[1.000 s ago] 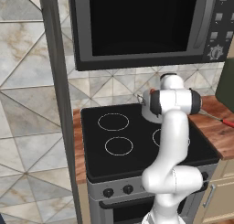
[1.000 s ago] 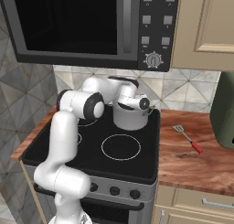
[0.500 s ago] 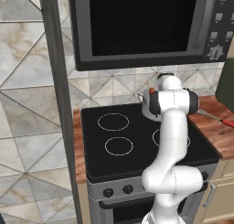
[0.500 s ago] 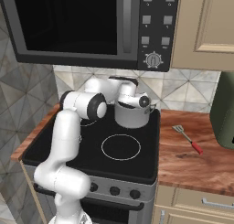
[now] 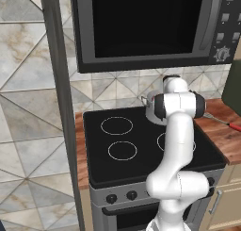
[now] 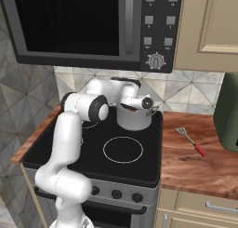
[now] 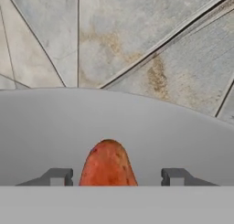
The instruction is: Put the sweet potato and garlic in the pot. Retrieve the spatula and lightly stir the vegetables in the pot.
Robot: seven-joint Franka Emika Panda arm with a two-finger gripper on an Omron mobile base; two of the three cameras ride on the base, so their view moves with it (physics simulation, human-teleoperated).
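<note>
A glossy white jointed arm point(image 5: 178, 145) of rounded segments with dark joint caps and small dark fingertips point(image 7: 57, 176).

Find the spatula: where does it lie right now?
In the right base view the spatula lies flat on the wooden counter, right of the stove and the pot, its red handle pointing toward the front.

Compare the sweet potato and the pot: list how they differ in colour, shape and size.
The sweet potato is reddish-orange; the pot is plain grey metal. The sweet potato is a rounded lump; the pot is a straight-walled cylinder. The sweet potato is much smaller than the pot, whose wall rises behind it in the hand view.
</note>
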